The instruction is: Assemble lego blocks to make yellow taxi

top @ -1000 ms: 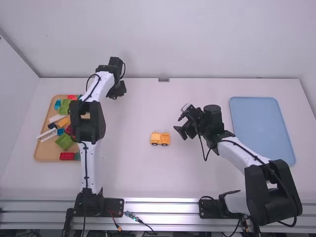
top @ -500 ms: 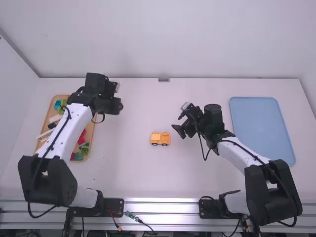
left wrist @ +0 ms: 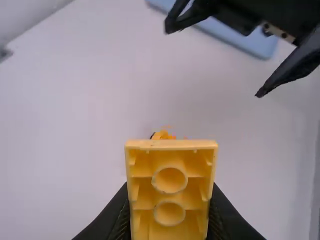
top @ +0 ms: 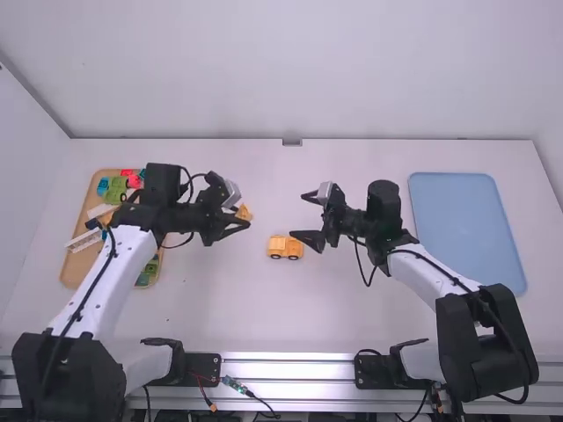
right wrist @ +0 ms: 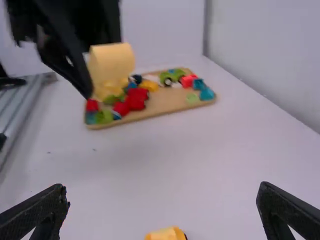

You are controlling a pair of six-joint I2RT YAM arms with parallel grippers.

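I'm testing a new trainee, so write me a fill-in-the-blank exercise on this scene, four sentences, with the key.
The left gripper is shut on a block that is ____ in color.
The right gripper's two fingers are ____.
The small wheeled vehicle stands directly on the white ____.
The wooden tray of loose blocks lies on the robot's ____ side.

Missing words: yellow; open; table; left.
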